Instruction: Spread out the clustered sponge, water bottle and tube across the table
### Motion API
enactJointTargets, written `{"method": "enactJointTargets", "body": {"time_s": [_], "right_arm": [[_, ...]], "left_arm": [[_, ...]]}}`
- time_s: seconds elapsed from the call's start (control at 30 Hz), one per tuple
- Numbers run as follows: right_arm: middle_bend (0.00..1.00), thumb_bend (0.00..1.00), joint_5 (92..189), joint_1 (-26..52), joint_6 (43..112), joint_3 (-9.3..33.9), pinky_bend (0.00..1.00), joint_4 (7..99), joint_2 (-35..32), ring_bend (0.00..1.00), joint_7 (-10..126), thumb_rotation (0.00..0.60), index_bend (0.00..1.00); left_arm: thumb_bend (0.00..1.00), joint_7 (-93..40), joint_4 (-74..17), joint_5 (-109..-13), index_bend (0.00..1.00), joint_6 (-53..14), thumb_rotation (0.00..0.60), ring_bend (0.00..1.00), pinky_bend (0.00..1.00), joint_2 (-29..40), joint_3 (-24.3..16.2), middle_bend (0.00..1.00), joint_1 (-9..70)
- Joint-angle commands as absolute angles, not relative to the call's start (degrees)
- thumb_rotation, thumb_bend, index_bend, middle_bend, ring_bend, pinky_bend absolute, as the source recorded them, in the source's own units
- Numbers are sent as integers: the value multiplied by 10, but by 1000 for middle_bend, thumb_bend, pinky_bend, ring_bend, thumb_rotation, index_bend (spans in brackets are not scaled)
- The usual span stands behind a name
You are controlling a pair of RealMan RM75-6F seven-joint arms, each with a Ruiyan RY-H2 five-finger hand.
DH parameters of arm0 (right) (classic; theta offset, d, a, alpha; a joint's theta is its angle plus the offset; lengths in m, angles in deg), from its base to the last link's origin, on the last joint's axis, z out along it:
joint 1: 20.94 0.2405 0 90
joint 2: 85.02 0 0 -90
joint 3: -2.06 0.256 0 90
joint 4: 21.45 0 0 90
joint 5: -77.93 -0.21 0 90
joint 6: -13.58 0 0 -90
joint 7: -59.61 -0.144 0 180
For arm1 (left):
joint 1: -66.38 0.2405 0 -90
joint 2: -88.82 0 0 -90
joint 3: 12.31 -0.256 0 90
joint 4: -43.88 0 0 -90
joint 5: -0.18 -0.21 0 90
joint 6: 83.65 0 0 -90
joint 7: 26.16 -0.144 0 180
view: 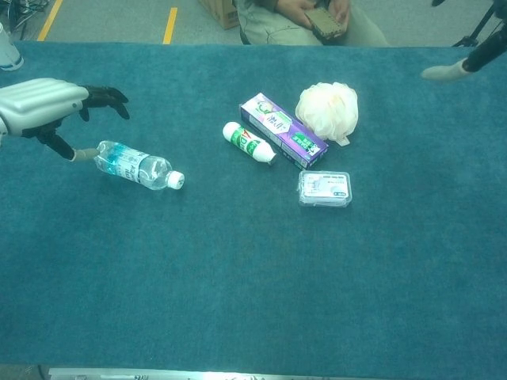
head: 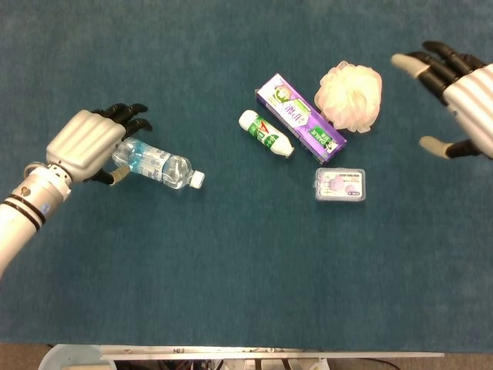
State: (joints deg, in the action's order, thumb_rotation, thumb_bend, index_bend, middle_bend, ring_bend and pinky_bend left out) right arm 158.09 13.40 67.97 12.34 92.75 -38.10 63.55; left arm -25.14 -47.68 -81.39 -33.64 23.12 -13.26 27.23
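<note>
Head view entry — water bottle (head: 160,167) lies alone at left beside the spread, empty left hand (head: 86,144); sponge (head: 351,95) and tube (head: 266,132) remain clustered by the purple box (head: 300,117) — unspread, right hand (head: 454,96) wide nearby.

The left hand (head: 86,145) has a smooth silver-grey shell over its back, ridged where the knuckles lie; its fingers (head: 127,114) are black, and the thumb ends in a pale beige pad; behind it sits a grey wrist with a small blue mark, then a white forearm ringed by black bands; the right hand (head: 454,96) shows the same silver shell, black fingers and beige tips.
</note>
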Motion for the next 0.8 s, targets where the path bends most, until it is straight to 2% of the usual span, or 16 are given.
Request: {"method": "enactJointTargets", "body": {"time_s": [0.03,0.23,0.37,0.5,0.8], "right_arm": [[185,174,1587,136,685,126,255,930,-377,80,636,600,19],[186,174,1573,141,680,128,255,931,-373,80,645,600,19],[186,174,1570,140,685,129,255,931,-373,80,646,600,19],[186,174,1557,156,660,132,255,925,-367,80,646,600,19],[195,174,1540,224,584,140,255,916,-329,80,682,600,19]], "left_arm": [[318,-254,-498,-831,207,-330,600,128,328,244,-133,116,275],[317,-249,-523,-846,201,-349,600,128,303,245,-129,111,258],[318,-257,-534,-844,160,-374,600,115,265,242,-124,93,241],[317,-276,-540,-823,146,-382,600,102,256,243,-120,76,239],[318,-328,-567,-764,137,-297,600,97,252,278,-119,71,299]]}}
